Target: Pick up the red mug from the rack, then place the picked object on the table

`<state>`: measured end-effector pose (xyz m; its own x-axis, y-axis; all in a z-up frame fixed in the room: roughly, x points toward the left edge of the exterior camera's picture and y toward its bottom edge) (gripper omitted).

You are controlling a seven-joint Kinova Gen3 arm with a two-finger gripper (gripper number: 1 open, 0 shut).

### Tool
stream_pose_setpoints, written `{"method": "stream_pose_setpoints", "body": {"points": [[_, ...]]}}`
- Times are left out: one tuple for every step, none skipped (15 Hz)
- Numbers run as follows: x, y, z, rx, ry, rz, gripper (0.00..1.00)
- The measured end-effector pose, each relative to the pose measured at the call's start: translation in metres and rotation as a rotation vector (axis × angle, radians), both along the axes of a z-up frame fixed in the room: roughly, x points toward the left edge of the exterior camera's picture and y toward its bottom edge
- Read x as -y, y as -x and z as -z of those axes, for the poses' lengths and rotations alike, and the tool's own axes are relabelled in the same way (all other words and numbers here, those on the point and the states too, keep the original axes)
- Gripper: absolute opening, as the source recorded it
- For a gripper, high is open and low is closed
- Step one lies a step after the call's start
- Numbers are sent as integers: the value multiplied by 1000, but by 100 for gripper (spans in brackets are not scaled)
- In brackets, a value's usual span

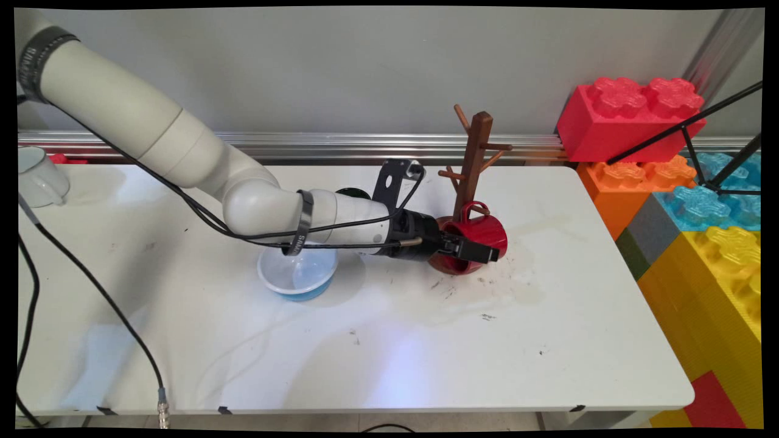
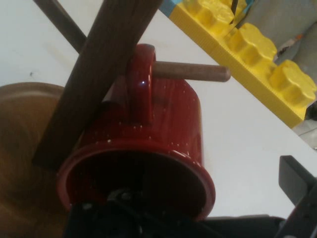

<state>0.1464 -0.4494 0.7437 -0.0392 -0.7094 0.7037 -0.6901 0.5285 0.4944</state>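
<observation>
From above, my gripper (image 1: 471,248) is open at the rim of a red mug (image 1: 478,234) tilted against the wooden mug tree (image 1: 473,159), its handle by a peg. A blue bowl (image 1: 297,275) sits beneath my forearm.

Hand view: mug handle (image 2: 140,82) hooked over a peg (image 2: 190,71); no writing is legible.

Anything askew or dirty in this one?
Yes. The red mug lies on its side, handle hooked on a peg of the mug tree, with the claw at its rim. Dark specks and a faint stain mark the table nearby.
</observation>
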Motion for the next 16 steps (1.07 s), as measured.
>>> {"method": "stream_pose_setpoints", "body": {"points": [[0, 2, 1, -5, -5, -2, 100], [0, 3, 2, -10, -9, -3, 100], [-1, 5, 2, -15, -14, -4, 100], [-1, 6, 2, -18, -17, -5, 100], [-1, 7, 2, -19, -19, -5, 0], [-2, 8, 3, -19, -21, -7, 0], [-2, 9, 2, -19, -22, -10, 0], [-2, 9, 2, -18, -23, -11, 0], [-2, 10, 2, -18, -25, -14, 0], [-1, 10, 2, -17, -27, -18, 0], [-1, 10, 2, -16, -30, -22, 0], [-1, 10, 2, -15, -33, -27, 0], [-2, 10, 2, -14, -35, -30, 0], [-2, 9, 2, -13, -38, -35, 0], [-2, 9, 2, -12, -42, -39, 0], [-3, 9, 1, -12, -44, -44, 0]]}}
